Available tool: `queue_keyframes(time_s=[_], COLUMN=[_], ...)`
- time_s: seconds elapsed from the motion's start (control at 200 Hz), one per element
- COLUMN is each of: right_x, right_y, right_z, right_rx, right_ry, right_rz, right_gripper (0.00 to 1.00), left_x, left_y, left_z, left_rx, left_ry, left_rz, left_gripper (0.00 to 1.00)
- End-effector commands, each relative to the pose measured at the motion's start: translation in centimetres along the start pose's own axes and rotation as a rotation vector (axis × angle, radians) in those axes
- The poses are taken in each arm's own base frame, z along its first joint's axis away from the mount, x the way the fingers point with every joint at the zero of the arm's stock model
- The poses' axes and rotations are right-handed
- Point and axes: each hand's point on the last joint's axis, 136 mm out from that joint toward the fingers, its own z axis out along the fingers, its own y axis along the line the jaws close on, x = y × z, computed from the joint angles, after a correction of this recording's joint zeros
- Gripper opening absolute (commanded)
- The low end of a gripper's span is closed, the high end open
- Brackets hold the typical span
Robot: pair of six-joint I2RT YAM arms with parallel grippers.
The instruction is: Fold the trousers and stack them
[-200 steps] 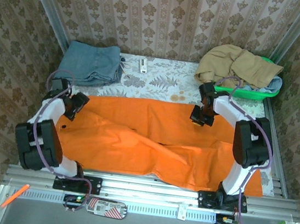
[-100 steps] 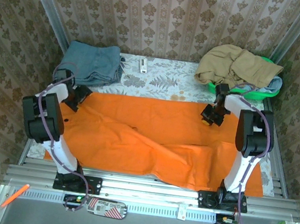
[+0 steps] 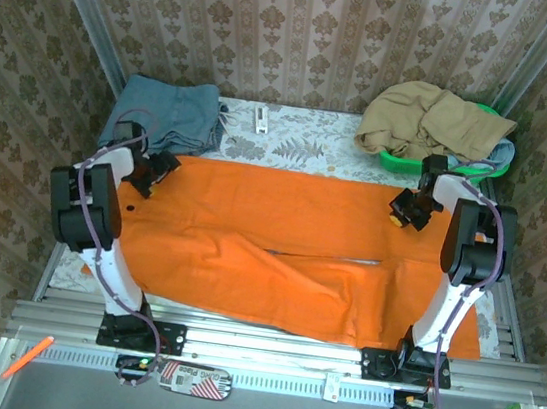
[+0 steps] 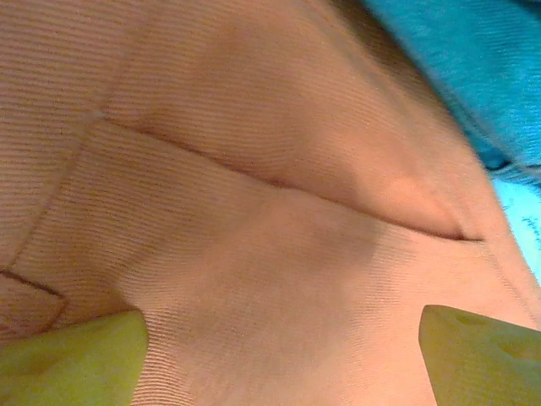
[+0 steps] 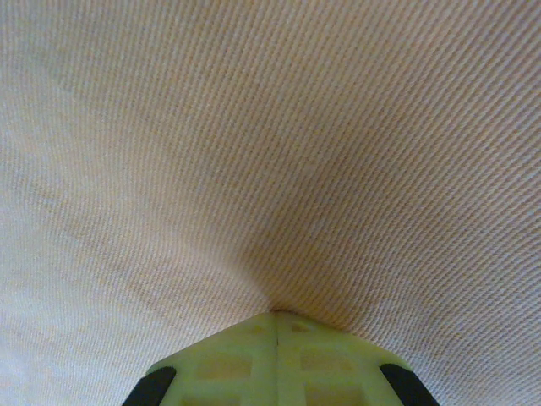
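The orange trousers (image 3: 277, 255) lie spread flat across the table, waist at the left and leg ends at the right. My left gripper (image 3: 153, 177) sits at their far left corner. In the left wrist view it (image 4: 283, 355) is open, its yellow-green fingers (image 4: 76, 359) wide apart over the orange cloth (image 4: 254, 211). My right gripper (image 3: 402, 211) is on the right part of the trousers. The right wrist view has it (image 5: 275, 317) shut, with the cloth (image 5: 270, 152) puckering into its closed tips.
A folded blue-grey garment (image 3: 164, 115) lies at the back left, just beyond the left gripper. A tan garment (image 3: 431, 119) is heaped on a green basket (image 3: 444, 170) at the back right. A small white object (image 3: 261, 118) rests on the patterned tablecloth (image 3: 291, 146).
The left gripper moved toward the back of the table and the right one outward. The trousers were drawn out with them: the far edge is now straight and the middle folds are flatter.
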Motion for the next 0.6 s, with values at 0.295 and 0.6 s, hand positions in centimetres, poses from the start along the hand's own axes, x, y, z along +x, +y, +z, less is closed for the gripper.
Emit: queue_keyframes(time_s=[0.295, 0.6], right_x=[5.5, 14.0], right_y=[2.9, -5.0], right_z=[-5.0, -5.3], right_rx=[-0.009, 0.061], right_ry=[-0.084, -0.029], right_rz=[-0.155, -0.106], right_gripper=[0.05, 0.1], left_x=[4.6, 16.0], left_y=[-6.0, -11.0], left_z=[-7.4, -4.9], left_rx=[0.003, 0.078], left_ry=[-0.083, 0.016], left_rz=[0.24, 0.464], left_gripper=[0.9, 0.9])
